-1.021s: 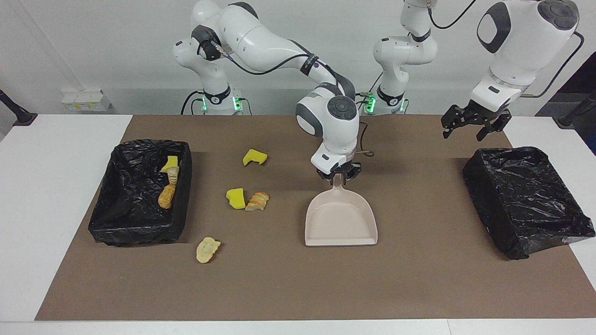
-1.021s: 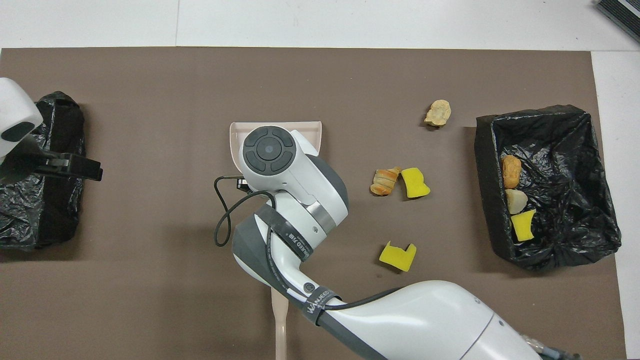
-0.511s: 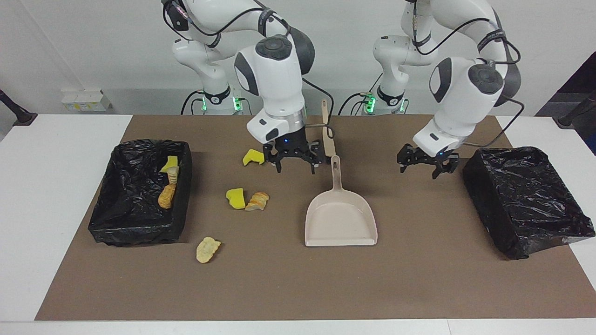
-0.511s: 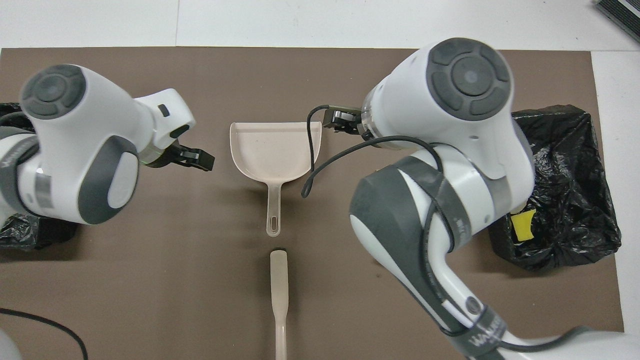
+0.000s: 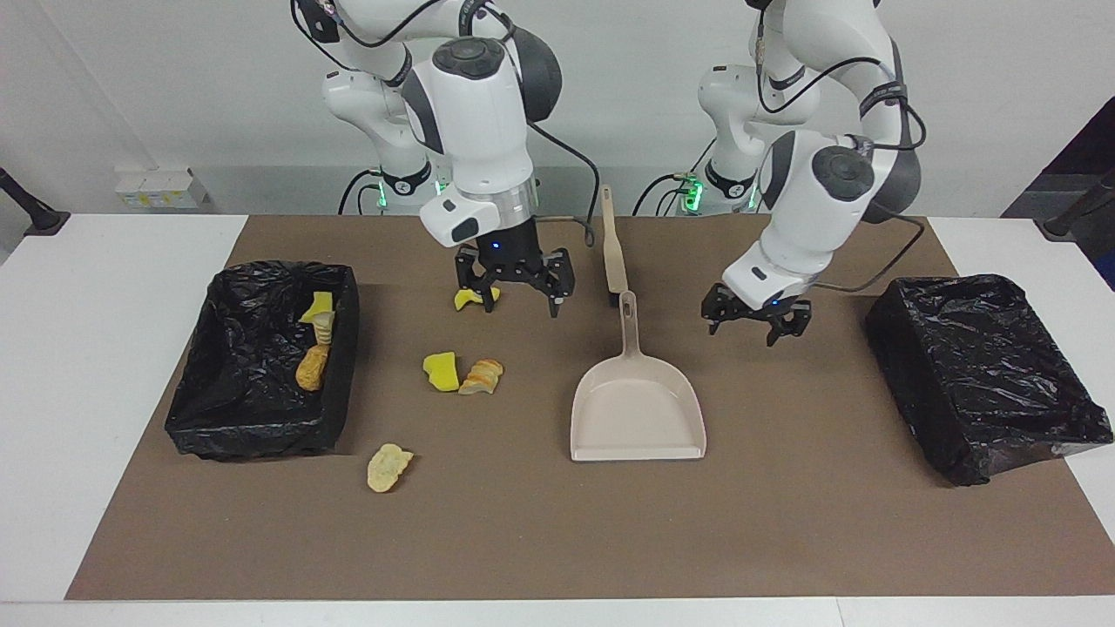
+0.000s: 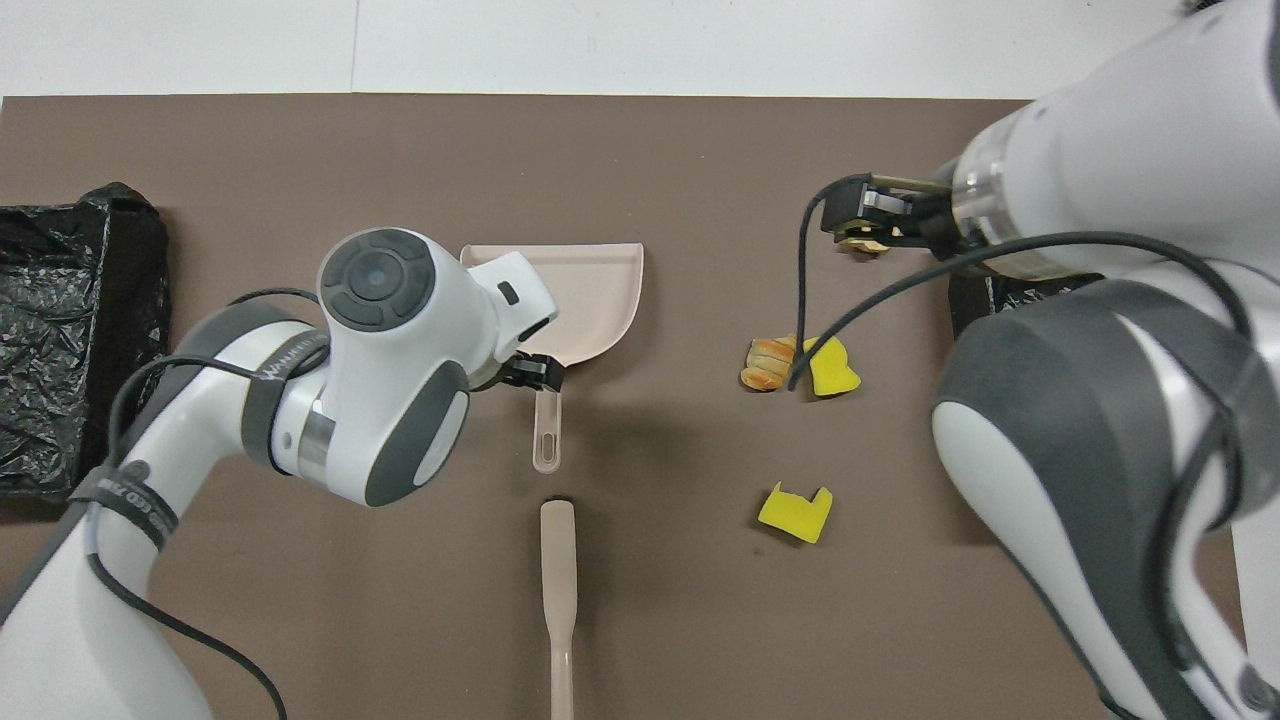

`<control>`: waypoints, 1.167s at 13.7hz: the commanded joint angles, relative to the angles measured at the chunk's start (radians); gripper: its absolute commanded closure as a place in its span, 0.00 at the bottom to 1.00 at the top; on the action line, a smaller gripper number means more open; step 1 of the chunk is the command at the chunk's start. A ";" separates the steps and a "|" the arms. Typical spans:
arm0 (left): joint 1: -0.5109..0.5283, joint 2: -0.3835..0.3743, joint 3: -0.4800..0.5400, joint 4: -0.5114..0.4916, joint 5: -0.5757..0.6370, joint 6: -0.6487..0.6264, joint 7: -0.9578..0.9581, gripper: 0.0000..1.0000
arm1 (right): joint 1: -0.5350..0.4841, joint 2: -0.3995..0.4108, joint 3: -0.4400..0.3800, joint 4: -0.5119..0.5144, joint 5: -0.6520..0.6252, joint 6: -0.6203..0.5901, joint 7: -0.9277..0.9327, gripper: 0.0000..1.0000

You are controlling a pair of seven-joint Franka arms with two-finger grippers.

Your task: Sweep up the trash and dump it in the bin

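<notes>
- The right tool (image 5: 511,303) hangs with its fingers apart and empty above the loose trash. In the facing view one yellow sponge chunk (image 5: 476,299) shows just past its fingers.
- The left tool (image 5: 753,331) is also spread and empty, over bare table (image 5: 52,348) at 3 o'clock of the dustpan (image 5: 638,409) handle.
- In that view a second sponge chunk (image 5: 442,370) and a bread piece (image 5: 482,377) touch each other at 9 o'clock of the dustpan. Another bread piece (image 5: 388,468) lies alone at 8 o'clock.
- Three scraps already sit in the lined bin (image 5: 261,361) at the right arm's end. The other bin (image 5: 984,374) shows none.
- The brush (image 5: 614,244) lies at 12 o'clock of the dustpan, in line with its handle.
- In the overhead view the right tool (image 6: 850,225) covers the lone bread piece. The touching pair (image 6: 800,363) sits at 3 o'clock of the dustpan (image 6: 590,300), and the notched sponge chunk (image 6: 797,512) at 4 o'clock.
- The left tool (image 6: 530,370) is mostly hidden under its own wrist, by the dustpan's handle.
- The scraps look light. Sponge would squash and spring, and bread might roll or crumble, so pushing suits them better than pinching.
- The stiff brush (image 6: 558,570) and dustpan are probably best gripped mid-handle.
</notes>
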 commanded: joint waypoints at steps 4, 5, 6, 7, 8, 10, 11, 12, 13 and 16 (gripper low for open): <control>-0.029 -0.047 0.018 -0.150 -0.007 0.127 -0.022 0.15 | -0.046 -0.080 0.008 -0.097 0.017 -0.061 -0.103 0.00; -0.029 -0.045 0.018 -0.149 -0.007 0.129 -0.012 0.30 | -0.070 -0.082 0.008 -0.105 0.025 -0.058 -0.156 0.00; -0.029 -0.044 0.018 -0.144 -0.007 0.129 -0.010 0.42 | -0.075 -0.083 0.008 -0.106 0.025 -0.058 -0.180 0.00; -0.029 -0.042 0.018 -0.138 -0.005 0.126 -0.010 0.51 | -0.075 -0.088 0.008 -0.114 0.025 -0.064 -0.182 0.00; -0.029 -0.040 0.018 -0.135 -0.005 0.124 -0.013 0.54 | -0.075 -0.105 0.008 -0.137 0.025 -0.056 -0.183 0.00; -0.029 -0.042 0.018 -0.127 -0.005 0.118 -0.016 0.54 | -0.075 -0.117 0.008 -0.161 0.025 -0.059 -0.210 0.00; -0.029 -0.044 0.018 -0.124 -0.005 0.113 -0.016 0.54 | -0.077 -0.120 0.008 -0.160 0.025 -0.067 -0.240 0.00; -0.029 -0.045 0.018 -0.123 -0.005 0.112 -0.016 0.54 | -0.077 -0.120 0.008 -0.160 0.025 -0.067 -0.252 0.00; -0.029 -0.045 0.018 -0.123 -0.005 0.112 -0.018 0.54 | -0.078 -0.120 0.008 -0.158 0.026 -0.065 -0.252 0.00; -0.029 -0.045 0.018 -0.123 -0.005 0.112 -0.010 0.93 | -0.086 -0.119 0.008 -0.158 0.028 -0.065 -0.251 0.00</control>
